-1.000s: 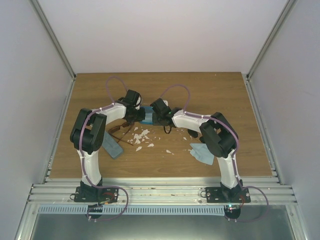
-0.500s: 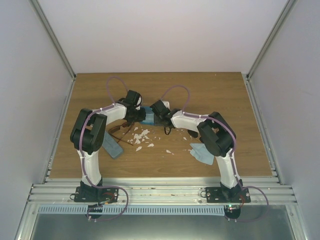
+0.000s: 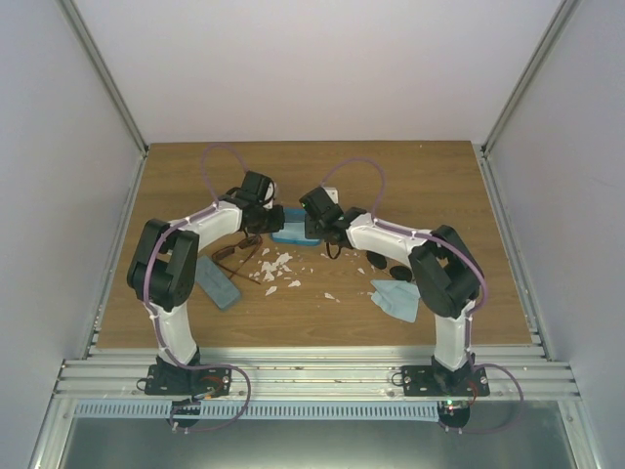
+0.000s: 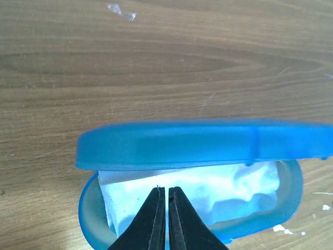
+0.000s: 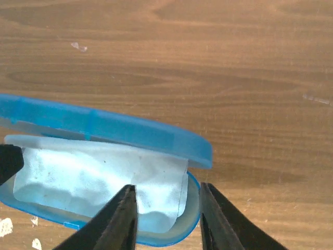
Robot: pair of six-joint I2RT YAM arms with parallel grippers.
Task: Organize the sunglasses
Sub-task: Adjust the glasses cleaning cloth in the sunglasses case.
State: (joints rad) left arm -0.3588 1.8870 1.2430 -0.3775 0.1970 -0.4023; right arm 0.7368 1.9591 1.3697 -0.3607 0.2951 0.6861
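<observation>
Sunglasses are two pairs on this table, and neither one is in a case yet. Starting at the left edge, you have the grey case (image 3: 216,283). Just beside it, toward the far edge, is the brown pair (image 3: 237,253). Its long axis runs about parallel to the near edge, a little tilted.

Next is the left gripper (image 4: 165,190), over the left end of the blue case (image 3: 291,235). Its fingers are nearly shut with a small gap, above the white cloth (image 4: 218,190) inside the case. Whether they pinch the cloth, you cannot tell. From this gripper the brown pair lies toward the near edge and slightly to the left, so I judge the left arm is the nearer one for it.

The blue case is about in the middle of the table, with its long axis parallel to the near edge. At its right end is the right gripper (image 5: 165,187), fingers partly open and holding nothing, astride the rim there. Further right and toward the near edge is the black pair (image 3: 377,259). Its lenses line up on a slant toward the near right corner, and the right arm is nearer to it. After that comes the light blue cloth (image 3: 395,299).

The top view gives you both pairs but hides the inside of the case. Both wrist views show the lid raised and the white cloth filling the case, but no sunglasses at all.
</observation>
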